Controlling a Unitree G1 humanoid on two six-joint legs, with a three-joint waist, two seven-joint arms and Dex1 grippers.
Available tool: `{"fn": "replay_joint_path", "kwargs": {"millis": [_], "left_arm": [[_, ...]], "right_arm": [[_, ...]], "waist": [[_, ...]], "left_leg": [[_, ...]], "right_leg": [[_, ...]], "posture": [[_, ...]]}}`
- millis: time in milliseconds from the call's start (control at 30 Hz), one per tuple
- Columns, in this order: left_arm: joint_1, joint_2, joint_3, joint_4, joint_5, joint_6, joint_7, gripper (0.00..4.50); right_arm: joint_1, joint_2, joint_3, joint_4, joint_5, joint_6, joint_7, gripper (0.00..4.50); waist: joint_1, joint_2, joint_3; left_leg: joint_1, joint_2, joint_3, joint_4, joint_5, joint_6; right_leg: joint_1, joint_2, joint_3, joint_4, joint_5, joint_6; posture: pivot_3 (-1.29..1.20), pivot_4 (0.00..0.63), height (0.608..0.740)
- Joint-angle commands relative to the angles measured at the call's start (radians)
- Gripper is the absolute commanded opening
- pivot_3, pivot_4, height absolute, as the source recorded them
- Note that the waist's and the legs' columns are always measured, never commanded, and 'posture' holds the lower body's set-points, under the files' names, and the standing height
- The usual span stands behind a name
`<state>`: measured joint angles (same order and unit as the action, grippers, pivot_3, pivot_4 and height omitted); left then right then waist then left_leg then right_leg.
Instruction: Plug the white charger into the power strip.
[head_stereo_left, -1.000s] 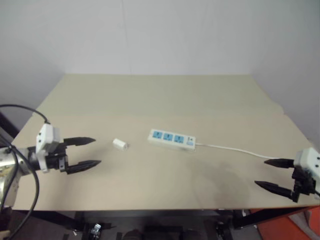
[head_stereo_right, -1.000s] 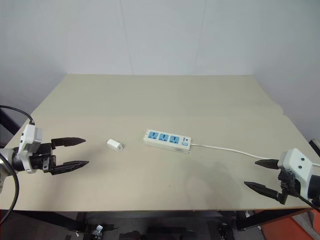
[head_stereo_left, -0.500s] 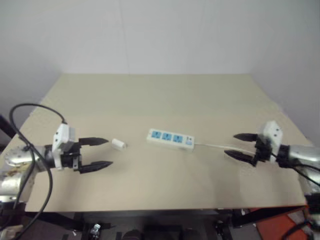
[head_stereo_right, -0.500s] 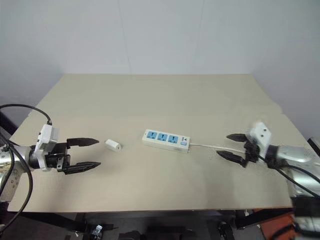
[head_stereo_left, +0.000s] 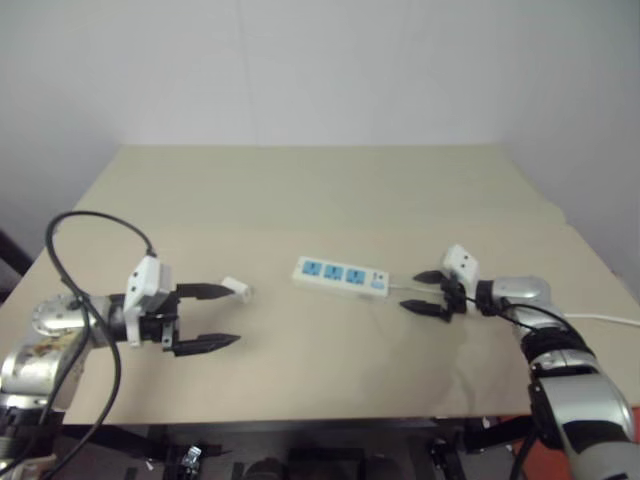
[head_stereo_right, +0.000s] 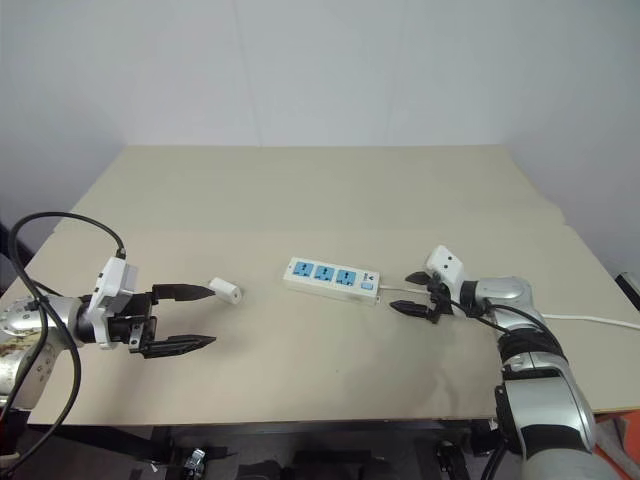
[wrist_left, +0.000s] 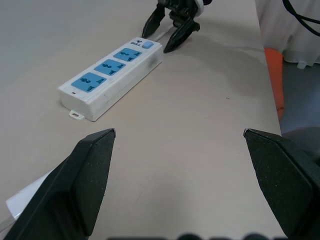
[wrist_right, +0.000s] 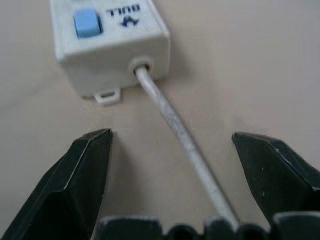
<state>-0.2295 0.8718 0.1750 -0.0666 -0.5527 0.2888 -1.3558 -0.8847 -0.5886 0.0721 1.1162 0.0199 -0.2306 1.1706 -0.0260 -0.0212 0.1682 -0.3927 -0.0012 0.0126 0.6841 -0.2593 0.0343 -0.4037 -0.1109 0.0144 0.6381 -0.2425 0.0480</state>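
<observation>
White charger (head_stereo_right: 225, 291): loose on table (head_stereo_right: 300, 190), lying on its side, well apart from strip; not picked up, not plugged.
Strip (head_stereo_right: 332, 279): flat on table mid-scene, three blue sockets up, all bare; switch end toward R side, cord (wrist_right: 180, 132) trailing off to R edge.
L gripper (head_stereo_right: 190, 317): wide open, nothing held; pointed across table toward strip, upper finger tip just beside charger, contact not clear. Wrist view: charger corner (wrist_left: 27, 200) by one finger, strip (wrist_left: 112, 75) further ahead.
R gripper (head_stereo_right: 414, 293): wide open, nothing held; low over table just past strip's switch end, fingers either side of cord, not closed on it. Wrist view: cord running between the fingers, strip end (wrist_right: 107, 42) close ahead.
Done so far: nothing of the plugging itself; both arms only brought near their things.
Step in hand (judgement): approach; L lining up on charger, R prob. getting set to steady strip at cord end.
Left to do: close L on charger, lift, turn prongs down, carry over a socket, press in; strip likely needs holding so it won't slide.
Prong side of charger: too small to tell.
Risk (judgement): charger small, rounded, could skid off finger tip if nudged before grip.
</observation>
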Motion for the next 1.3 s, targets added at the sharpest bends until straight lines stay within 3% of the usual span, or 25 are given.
{"fn": "replay_joint_path", "kwargs": {"millis": [33,133,500,733,1000,1200,1300], "left_arm": [[-0.007,-0.004,-0.002,-0.033,-0.007,-0.001,0.007,4.5],[0.0,-0.01,-0.005,-0.045,-0.008,-0.001,0.011,4.5],[-0.004,-0.012,-0.022,-0.038,0.016,-0.013,0.017,4.5],[-0.006,-0.014,-0.025,-0.036,0.018,-0.009,0.02,4.5],[-0.008,-0.011,-0.033,-0.036,0.016,-0.002,0.016,4.5],[-0.028,-0.017,-0.055,-0.022,0.018,0.001,0.005,4.5],[-0.039,-0.016,-0.061,-0.011,0.019,0.0,0.001,4.5]], "right_arm": [[-0.046,0.008,0.009,0.052,-0.039,-0.018,-0.024,4.28],[-0.063,0.014,0.014,0.074,-0.057,-0.017,-0.013,3.63],[-0.06,0.013,0.021,0.036,-0.069,-0.05,0.074,0.01],[0.074,-0.006,-0.006,-0.194,-0.023,-0.013,0.069,0.01],[0.527,-0.103,-0.054,-1.028,0.069,0.383,-0.035,0.01],[0.622,-0.09,-0.065,-1.157,0.046,0.481,-0.171,0.01],[0.619,-0.084,-0.059,-1.151,0.039,0.497,-0.215,0.92]], "waist": [[-0.005,0.0,0.0],[-0.014,0.0,0.0],[-0.016,0.0,0.0],[-0.016,0.0,0.0],[0.006,0.0,0.0],[0.004,0.0,0.0],[0.006,0.0,0.0]], "left_leg": [[0.0,0.0,0.0,0.0,0.0,-0.001],[0.002,0.0,0.0,0.0,0.001,-0.001],[0.002,0.0,0.0,-0.001,0.001,-0.001],[0.002,0.001,0.0,-0.002,0.001,-0.001],[0.0,0.0,-0.001,-0.002,0.001,-0.001],[0.003,0.0,0.0,-0.002,0.001,-0.001],[0.003,0.0,0.0,-0.002,0.001,-0.001]], "right_leg": [[0.0,0.0,0.0,0.001,0.0,0.0],[0.0,0.0,0.0,0.002,0.0,0.0],[0.0,0.0,0.001,0.002,0.0,0.0],[0.0,0.0,0.001,0.002,0.0,0.0],[-0.001,-0.001,0.0,0.002,0.0,0.0],[0.0,0.001,0.001,0.003,0.0,0.0],[0.0,0.001,0.001,0.003,0.0,0.0]], "posture": [[0.0,0.15,0.74],[0.0,0.15,0.74],[0.0,0.15,0.74],[0.0,0.15,0.74],[0.0,0.15,0.74],[0.0,0.15,0.74],[0.0,0.15,0.74]]}}
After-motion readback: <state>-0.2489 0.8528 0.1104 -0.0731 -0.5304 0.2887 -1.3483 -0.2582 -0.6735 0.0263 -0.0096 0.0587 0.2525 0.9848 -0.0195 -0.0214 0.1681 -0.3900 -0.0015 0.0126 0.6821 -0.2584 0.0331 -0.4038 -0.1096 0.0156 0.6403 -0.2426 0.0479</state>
